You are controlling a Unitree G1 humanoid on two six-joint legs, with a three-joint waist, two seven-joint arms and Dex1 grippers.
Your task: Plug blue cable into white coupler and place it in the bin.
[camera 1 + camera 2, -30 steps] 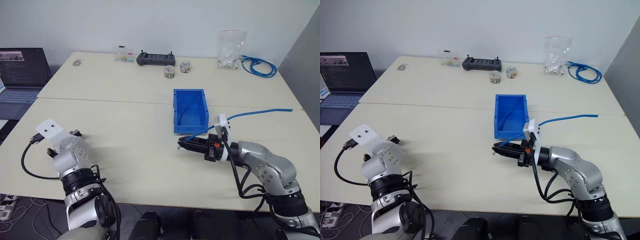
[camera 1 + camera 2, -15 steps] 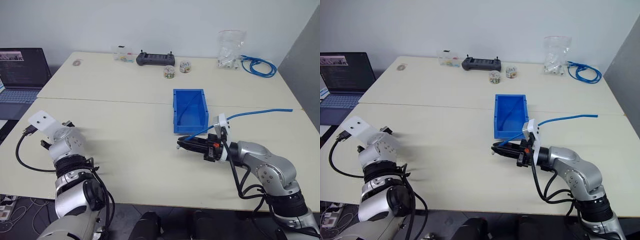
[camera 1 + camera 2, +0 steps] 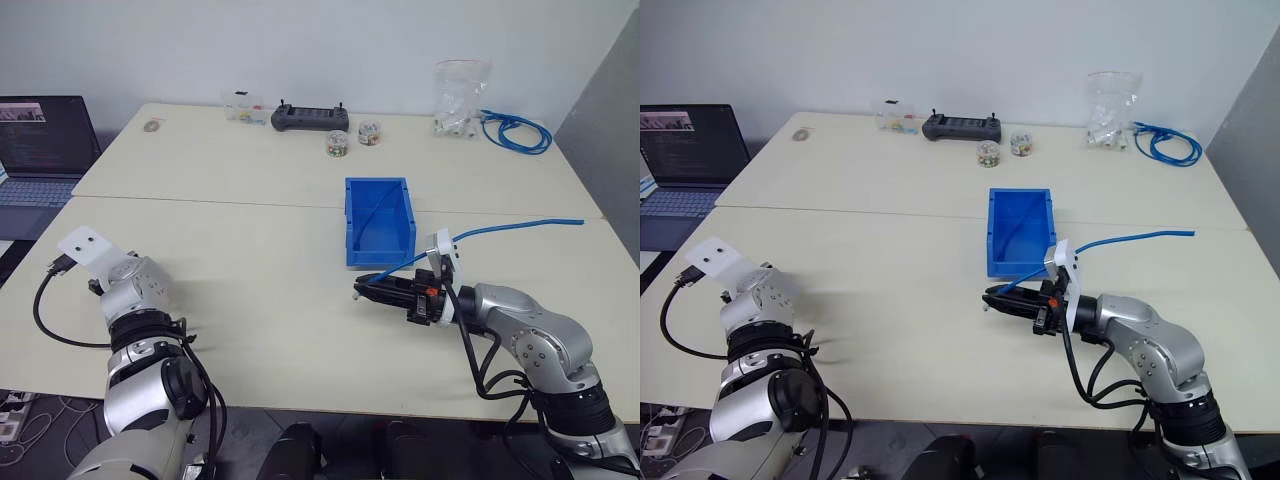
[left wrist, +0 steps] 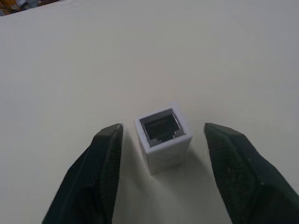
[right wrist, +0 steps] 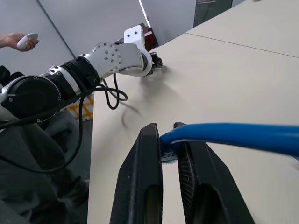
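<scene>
**Cable pinched on the right, coupler flanked on the left**

Right gripper (image 5: 169,154) clamped on the blue cable (image 5: 243,136), fingers pressed against the clear plug end, pointing across the table (image 3: 250,270) toward the robot's left. Held well above the tabletop, in front of the bin (image 3: 380,221) and near its sloped front lip. From the pinch, blue cable rising up and back past the wrist, then running off toward the right side of the table, well above the surface.

White coupler (image 4: 163,138) standing on the bare table far over on the left side, dark socket opening facing up toward the wrist camera. Left gripper (image 4: 161,175) parted around it: one black finger on each side, a gap of bare table visible between each fingertip (image 4: 110,140) and the coupler's walls. No contact seen on either side, nothing grasped.

Bin resting near the middle of the table, open top up. A thin blue strand showing inside against its wall; impossible to tell what it belongs to.

Farther back along the table's far edge: a black handheld controller (image 3: 311,117), small jars (image 3: 339,144), a clear plastic bag (image 3: 460,98) and a coiled bundle of blue cable (image 3: 518,131). Open laptop (image 3: 45,140) off to the left. In the right wrist view, a person's hand (image 5: 21,41) holding a small white object beyond the left arm.
</scene>
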